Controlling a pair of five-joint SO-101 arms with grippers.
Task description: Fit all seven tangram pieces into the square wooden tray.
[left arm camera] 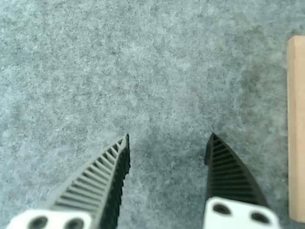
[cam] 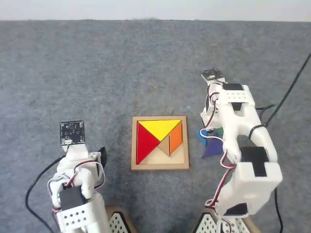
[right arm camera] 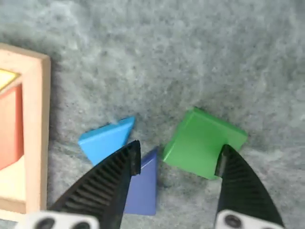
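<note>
High view first: where's the tray [cam: 160, 167]?

Middle of the grey carpet [cam: 97, 73], between the two arms. Three pieces sit in it: a yellow triangle [cam: 159, 128] along the far side, a red triangle [cam: 145, 142] down the left, and an orange piece [cam: 175, 140] against the right wall. Near side is bare wood.

And the loose ones?

Just beside the tray, on the right arm's side. I see a blue triangle [cam: 201, 136] nearest the tray, a purple piece [cam: 212, 148] touching it, and a green square [right arm camera: 205, 142] a little further out, half hidden under the arm from above.

What's the right gripper [right arm camera: 180, 148] doing?

It hangs over that cluster with its jaws spread wide and nothing held. One finger is over the spot where the blue and purple meet, the other at the green square's outer corner. Can't tell whether it touches anything.

And the left gripper [left arm camera: 169, 136]?

Jaws wide apart too, holding nothing, over plain carpet. It's near the tray's left edge, not touching it.
</note>
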